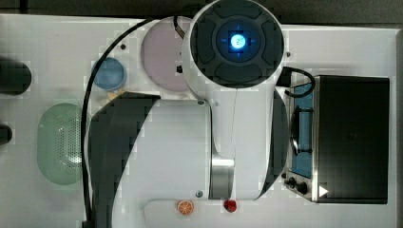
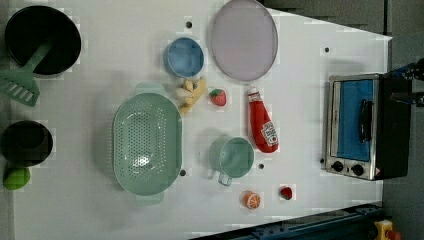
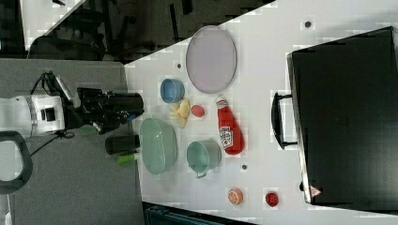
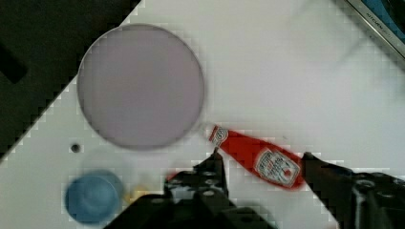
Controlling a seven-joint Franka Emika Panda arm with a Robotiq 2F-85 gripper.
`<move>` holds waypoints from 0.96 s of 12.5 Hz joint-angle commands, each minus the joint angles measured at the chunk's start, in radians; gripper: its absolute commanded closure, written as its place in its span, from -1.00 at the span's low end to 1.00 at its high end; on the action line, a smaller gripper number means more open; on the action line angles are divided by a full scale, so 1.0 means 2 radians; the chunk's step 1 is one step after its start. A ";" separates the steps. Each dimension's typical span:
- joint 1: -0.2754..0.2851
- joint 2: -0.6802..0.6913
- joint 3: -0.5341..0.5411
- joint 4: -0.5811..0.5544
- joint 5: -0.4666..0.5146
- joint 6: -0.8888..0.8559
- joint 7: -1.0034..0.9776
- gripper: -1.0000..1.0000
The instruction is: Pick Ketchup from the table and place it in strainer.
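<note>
Gripper (image 4: 260, 157) seen in the wrist view: two dark fingers (image 4: 212, 169) spread wide, nothing between them, raised above the table (image 4: 286, 71). The Ketchup (image 4: 258, 157) lies on its side on the white table below the gripper, its body in the gap between the two fingers as seen from the wrist, white cap (image 4: 212, 133) pointing past one fingertip toward the lilac plate (image 4: 141, 86). No contact between fingers and bottle.

In the right view the gripper (image 3: 133, 107) sits off the table edge in line with the strainer (image 3: 158, 145), well apart from the Ketchup (image 3: 229, 126), which lies between the green cup (image 3: 202, 156) and the toaster oven (image 3: 345, 112).

Left view: Ketchup (image 2: 262, 122) beside the green cup (image 2: 232, 157), strainer (image 2: 146, 142) lying beyond the cup, empty. A strawberry (image 2: 218, 97) and a pale yellow ginger root lie between the bottle's cap end and the blue bowl (image 2: 184, 57). An orange slice (image 2: 251, 199) and a small red fruit (image 2: 286, 193) lie near the table edge
</note>
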 commanded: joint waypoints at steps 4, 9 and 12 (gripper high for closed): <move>-0.050 -0.067 0.037 -0.061 0.004 -0.066 -0.045 -1.00; -0.049 -0.024 0.052 -0.133 0.004 -0.007 -0.223 -1.00; -0.048 -0.003 0.056 -0.181 0.004 0.067 -0.393 -1.00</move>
